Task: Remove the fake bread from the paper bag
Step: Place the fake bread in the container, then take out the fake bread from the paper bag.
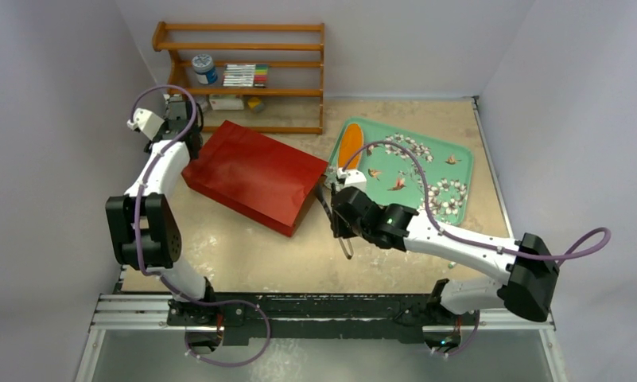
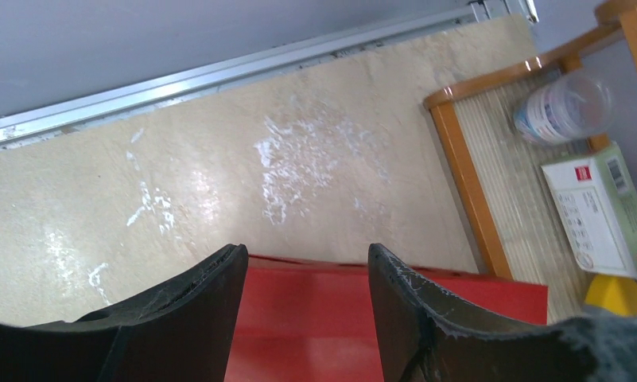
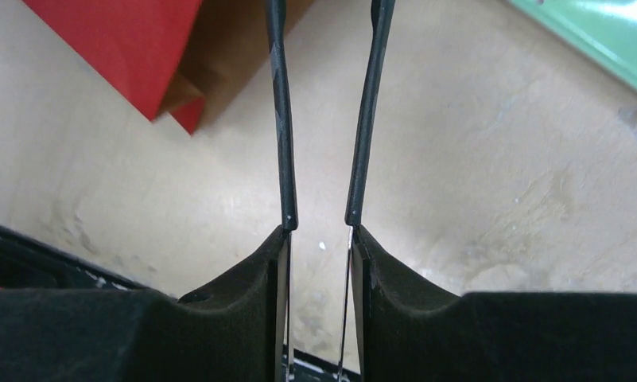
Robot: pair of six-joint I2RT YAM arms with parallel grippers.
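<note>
The red paper bag (image 1: 251,175) lies on its side, its mouth toward the tray; its brown inside (image 3: 219,48) shows in the right wrist view. One long orange loaf of fake bread (image 1: 351,148) lies on the green tray (image 1: 450,163). No bread shows inside the bag. My right gripper (image 1: 338,223) (image 3: 319,235) is shut on a pair of metal tongs (image 3: 281,119), whose black tips reach toward the bag's mouth. Over the bag's far left corner (image 2: 299,318), my left gripper (image 1: 176,119) (image 2: 307,255) is open and holds nothing.
A wooden shelf (image 1: 243,91) stands at the back with a jar (image 1: 205,68), markers and a small box (image 2: 597,207). The flower-patterned tray lies at the back right. Walls close in on both sides.
</note>
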